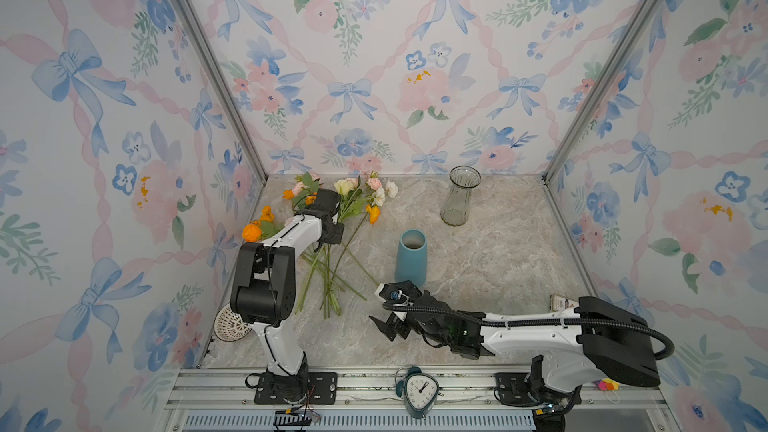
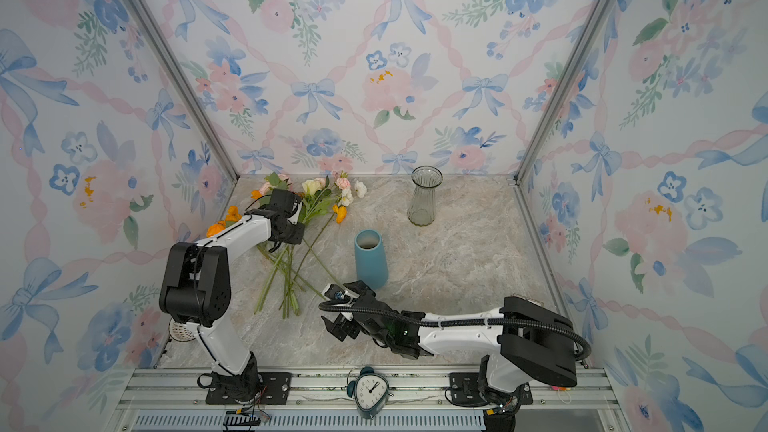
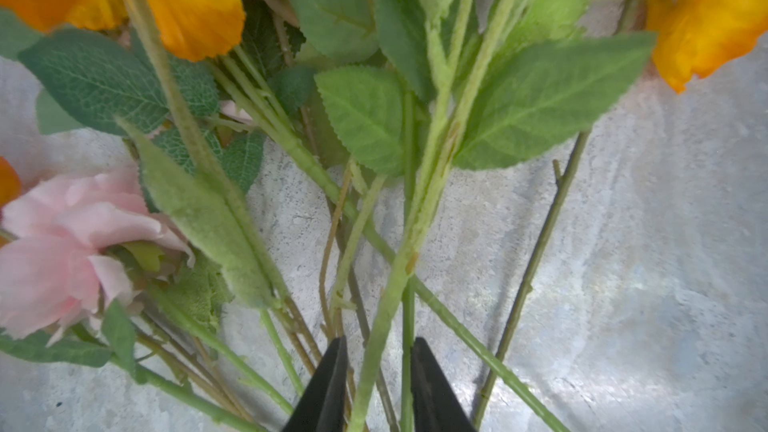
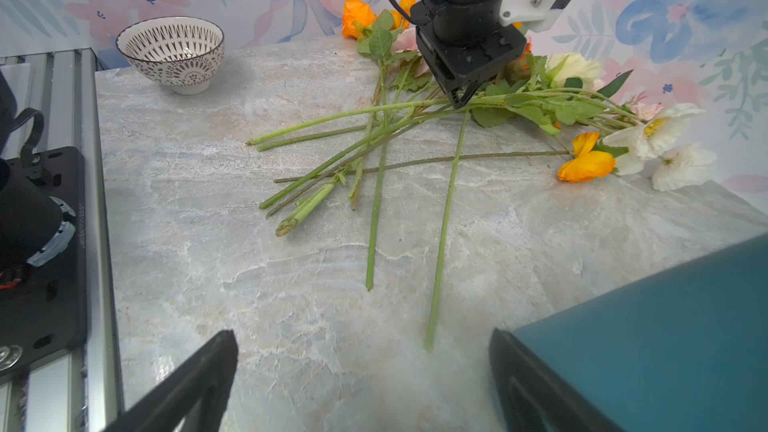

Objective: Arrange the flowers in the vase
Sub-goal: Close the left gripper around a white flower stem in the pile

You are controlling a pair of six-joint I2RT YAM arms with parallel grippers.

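While the right hand (image 4: pixel 361 340) gapes wide near two vases (image 1: pixel 411 261) (image 1: pixel 459 197), the left hand (image 3: pixel 378 344) narrowly straddles two green stems (image 3: pixel 374 367).

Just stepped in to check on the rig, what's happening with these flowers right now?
The left gripper is down in the pile of flowers lying on the table, jaws either side of a couple of stems; a firm grip can't be confirmed. The right gripper hovers open beside the blue vase. Neither it nor the glass vase holds a flower yet.

Left hand (image 3: pixel 379 342) cut off at edge; grip on flowers (image 3: pixel 361 118) unclear, possibly loose.
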